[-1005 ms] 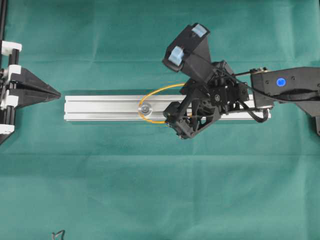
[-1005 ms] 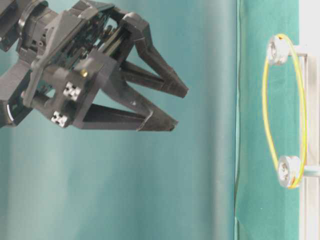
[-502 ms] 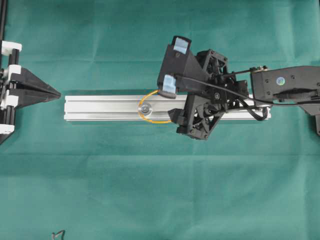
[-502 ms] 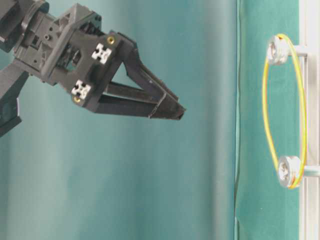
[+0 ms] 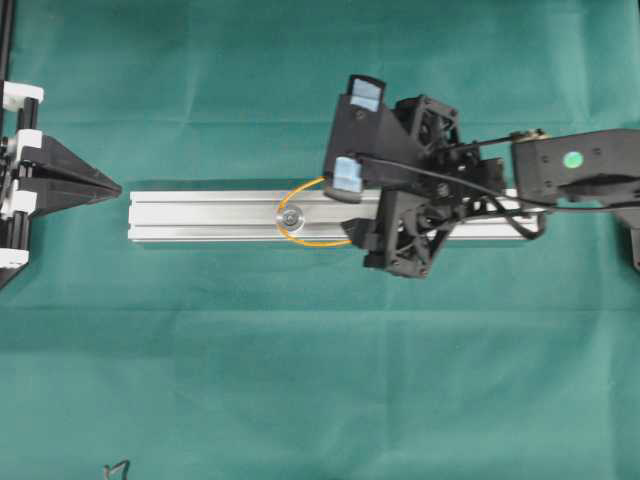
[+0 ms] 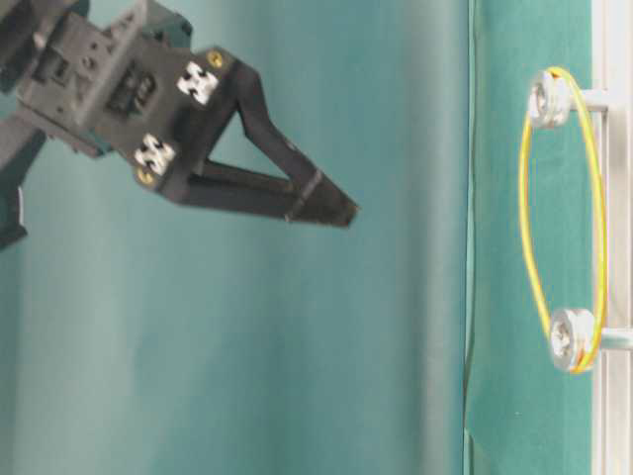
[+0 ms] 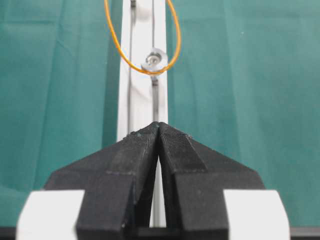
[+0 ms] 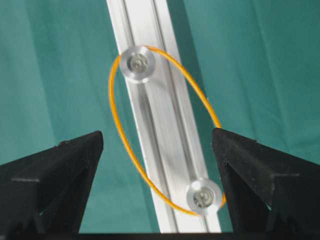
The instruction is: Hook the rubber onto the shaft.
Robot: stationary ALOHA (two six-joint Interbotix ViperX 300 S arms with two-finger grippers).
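So as far as I can tell the hooking part is basically done here. The rubber (image 8: 116, 107) is looped around both silver shafts on the aluminium rail (image 5: 200, 215): in the right wrist view it runs around the far shaft (image 8: 136, 63) and the near shaft (image 8: 202, 196), bowing out wide on each side of the rail. The table-level view backs that up, with the band sitting behind both round heads and nothing dangling loose.

The right gripper (image 8: 157, 187) is released, jaws spread wide, one on either side of the loop and holding nothing. In the table-level shot it hangs in the air well apart from the rail, so I'd say it's clear of the band. From overhead it sits above the right half of the rail and hides one of the shafts there, so that view only shows the left end of the loop.

The left gripper (image 7: 159, 131) is clenched with nothing between its jaws, parked off the left end of the rail and pointing along it at the nearer shaft.

My guess at what's left: nothing much beyond pulling the right arm away. The loop looks slack rather than taut, but it's on both posts
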